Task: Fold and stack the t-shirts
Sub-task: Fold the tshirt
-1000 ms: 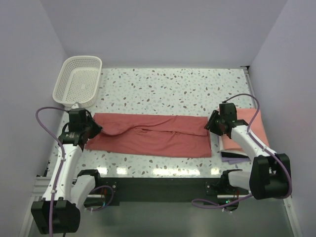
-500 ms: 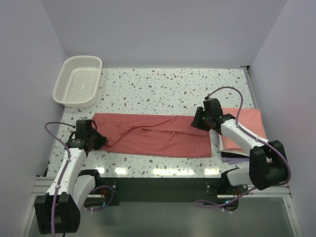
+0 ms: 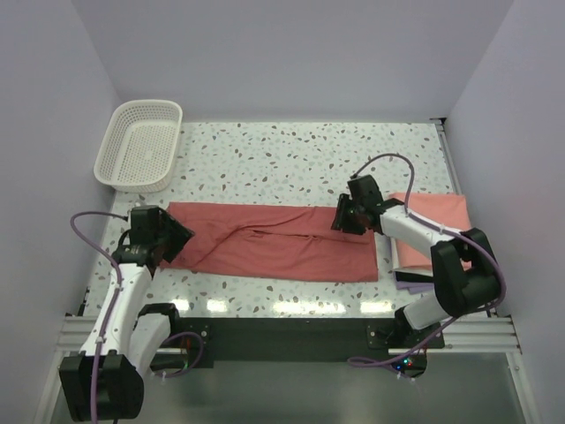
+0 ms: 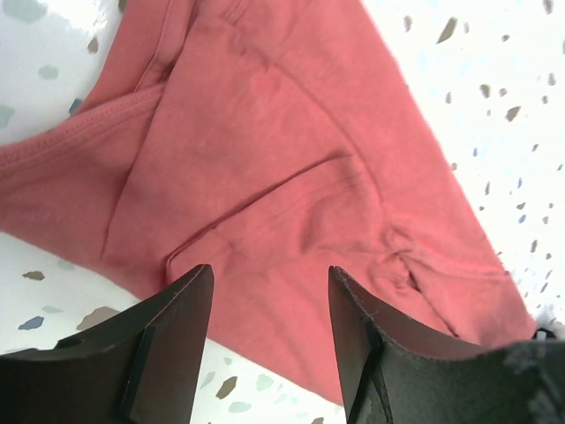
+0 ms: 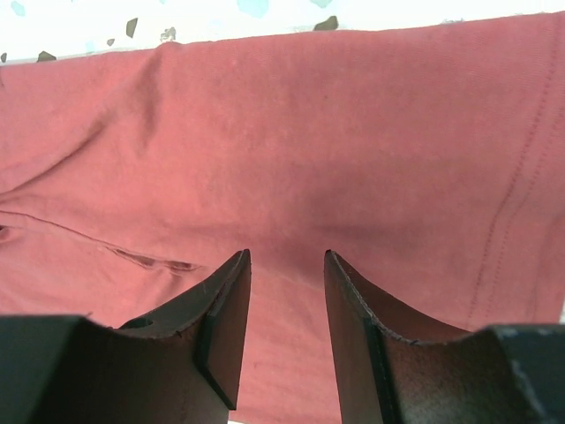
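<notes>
Red shirt (image 3: 274, 243) lies flat on the bench (image 3: 291, 159), folded into a long band stretched crosswise between the two arms, some creases and a bunched seam near its middle. Left pincer (image 3: 179, 240) sits over the shirt's left end, pointing along the cloth; jaws spread wide, nothing between them. In the left wrist view the shirt (image 4: 291, 177) fills the area past the left pincer (image 4: 270, 274), with a sleeve hem and a fold ridge just beyond the tips and speckled bench showing on either side of the cloth. Right pincer (image 3: 338, 219) is over the shirt's right part, near its far edge, pointing toward its middle; jaws parted, gripping nothing. In the right wrist view the shirt (image 5: 309, 132) spans the whole width past the right pincer (image 5: 285, 258), with plain cloth seen through the gap and a stitched hem line off to the right. Cannot tell whether either pincer's tips touch the cloth or hover just above it. Pink shirt (image 3: 450, 208) lies folded just off the red shirt's right end, partly under the right arm, on top of something purplish. White basket (image 3: 110, 146) stands beyond the red shirt's left end, apart from it.
</notes>
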`<state>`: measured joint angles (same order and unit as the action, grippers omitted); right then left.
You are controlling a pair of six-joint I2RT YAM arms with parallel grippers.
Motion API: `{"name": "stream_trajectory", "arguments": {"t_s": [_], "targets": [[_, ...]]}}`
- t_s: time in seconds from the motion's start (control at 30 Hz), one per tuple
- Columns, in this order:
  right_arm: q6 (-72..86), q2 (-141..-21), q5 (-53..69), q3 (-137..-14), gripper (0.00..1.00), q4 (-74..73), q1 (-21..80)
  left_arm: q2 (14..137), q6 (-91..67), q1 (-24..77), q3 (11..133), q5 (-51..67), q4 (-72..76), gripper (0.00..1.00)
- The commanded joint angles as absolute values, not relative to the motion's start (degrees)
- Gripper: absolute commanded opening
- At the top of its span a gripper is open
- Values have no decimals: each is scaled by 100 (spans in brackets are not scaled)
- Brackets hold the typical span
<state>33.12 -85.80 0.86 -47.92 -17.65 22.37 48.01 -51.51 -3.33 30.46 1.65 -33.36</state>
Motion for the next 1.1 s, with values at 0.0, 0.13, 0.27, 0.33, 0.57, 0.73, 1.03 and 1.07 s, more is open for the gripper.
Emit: {"name": "stream_trajectory", "arguments": {"t_s": [0.0,0.13,0.27,0.33,0.57,0.73,1.03,1.07], "targets": [[3243,-8736,-97,-5071,42,-1547,2338,4684,-5159,-360,3419,18,-3155,60],[3217,-8929,-132,-5255,42,-1573,2478,4650,-5194,-316,3638,-176,-3173,59],[3225,-9123,-219,-5484,41,-1608,2663,4693,-5291,-98,3621,-53,-2910,51],[3252,-9219,-263,-5554,41,-1608,2768,4815,-5422,139,3507,-105,-2647,42],[3252,-9457,-413,-5476,41,-1591,2944,5861,-5888,1027,3314,-377,-1812,24],[3261,-9439,-527,-5143,40,-1556,2936,6819,-6099,1309,3112,-527,-1004,19],[3786,-8939,-62,-4186,40,-1187,2944,8243,-6082,1345,3480,-861,-633,16],[3884,-8834,104,-4062,40,-1100,2953,8357,-6056,1345,3567,-905,-633,16]]}}
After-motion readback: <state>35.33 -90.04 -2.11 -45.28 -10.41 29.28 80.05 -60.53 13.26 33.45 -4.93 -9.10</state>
